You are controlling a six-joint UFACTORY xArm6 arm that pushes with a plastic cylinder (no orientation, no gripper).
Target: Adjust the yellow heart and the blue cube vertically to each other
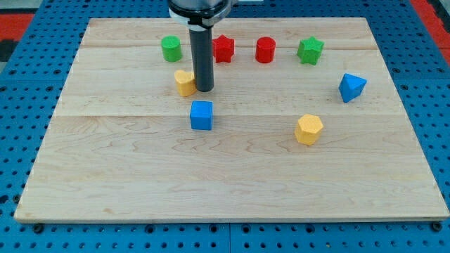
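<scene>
The yellow heart (pixel 184 82) lies on the wooden board (pixel 232 183) left of centre, towards the view's top. The blue cube (pixel 201 115) sits just below it and slightly to the right, with a small gap between them. My tip (pixel 204 89) is down on the board right beside the heart's right edge, touching or nearly touching it, and above the blue cube. The dark rod rises straight up from there to the view's top.
Along the view's top stand a green cylinder (pixel 171 48), a red star (pixel 223 48), a red cylinder (pixel 265 50) and a green star (pixel 310 50). A blue triangular block (pixel 351 87) lies at the right. A yellow hexagon (pixel 309 129) lies lower right.
</scene>
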